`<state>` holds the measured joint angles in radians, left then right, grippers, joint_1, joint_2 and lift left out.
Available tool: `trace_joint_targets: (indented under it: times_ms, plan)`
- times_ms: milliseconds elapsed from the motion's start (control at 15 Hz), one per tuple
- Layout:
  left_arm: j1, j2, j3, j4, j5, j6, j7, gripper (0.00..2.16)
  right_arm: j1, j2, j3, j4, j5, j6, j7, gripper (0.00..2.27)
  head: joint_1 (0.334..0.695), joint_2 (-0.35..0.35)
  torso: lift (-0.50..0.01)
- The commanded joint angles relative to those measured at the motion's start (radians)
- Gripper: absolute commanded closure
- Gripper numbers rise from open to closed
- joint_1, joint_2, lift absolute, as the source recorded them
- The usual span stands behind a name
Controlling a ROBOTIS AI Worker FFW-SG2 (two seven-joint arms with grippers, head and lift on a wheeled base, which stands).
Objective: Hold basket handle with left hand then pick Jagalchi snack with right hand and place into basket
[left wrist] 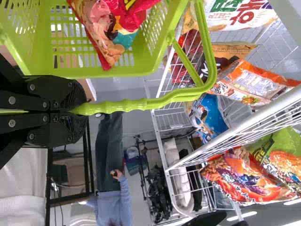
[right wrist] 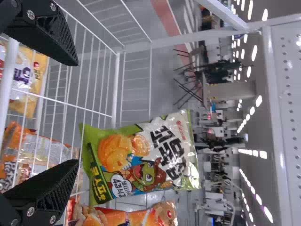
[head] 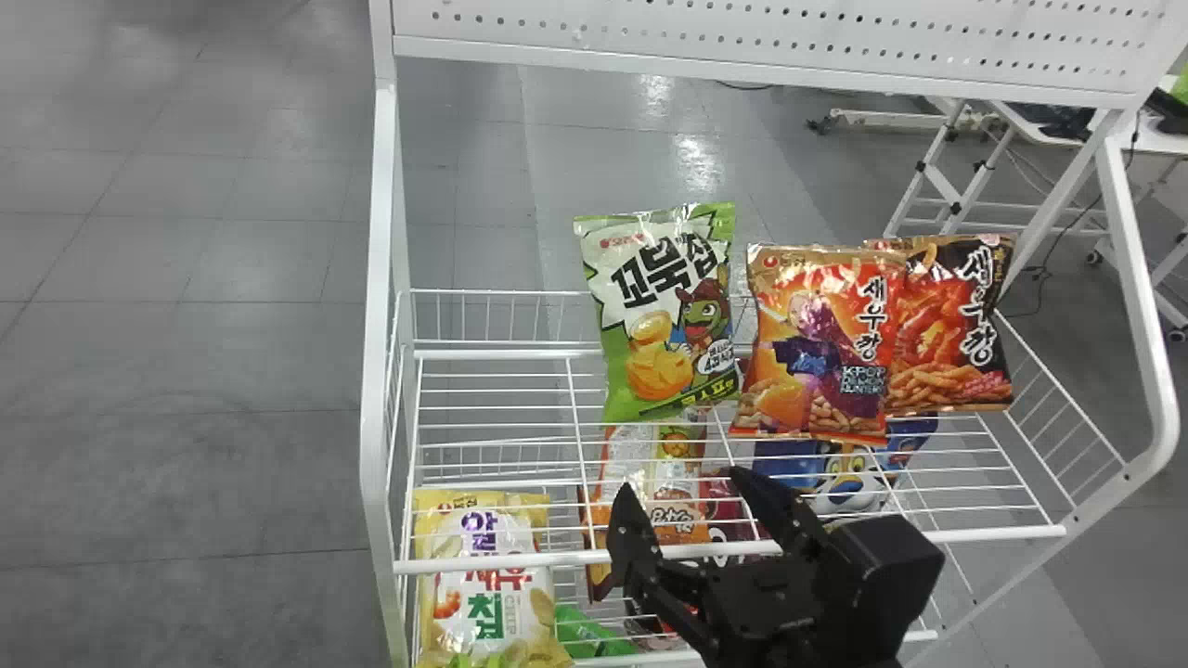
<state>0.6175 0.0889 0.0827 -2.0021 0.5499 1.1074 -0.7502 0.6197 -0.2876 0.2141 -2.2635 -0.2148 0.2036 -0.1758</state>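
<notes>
- Head view: right fingers (head: 633,533) apart; low approach could snag shelf rail (head: 492,562).
- Left fingers (left wrist: 56,92) clamped on basket handle (left wrist: 122,106); narrow grip could let basket (left wrist: 113,71) swing.

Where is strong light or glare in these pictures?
Head view: white glare patches on the floor, seen through the rack; right wrist view: ceiling lamps look like bright white streaks in the background.
</notes>
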Motion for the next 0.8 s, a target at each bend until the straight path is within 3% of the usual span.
trace_joint_targets:
  times_ms: [0, 733]
  plan:
    - [-0.002, 0.000, 0.002, 0.006, 0.002, 0.000, 0.002, 1.87, 0.000, 0.007, -0.009, 0.052, -0.014, -0.097, -0.008, 0.07, 0.695, -0.197, -0.010]
    - [0.008, 0.000, 0.023, 0.009, 0.022, 0.000, 0.002, 1.87, 0.035, 0.008, -0.030, 0.104, 0.008, -0.210, -0.037, 0.07, 0.695, -0.253, -0.010]
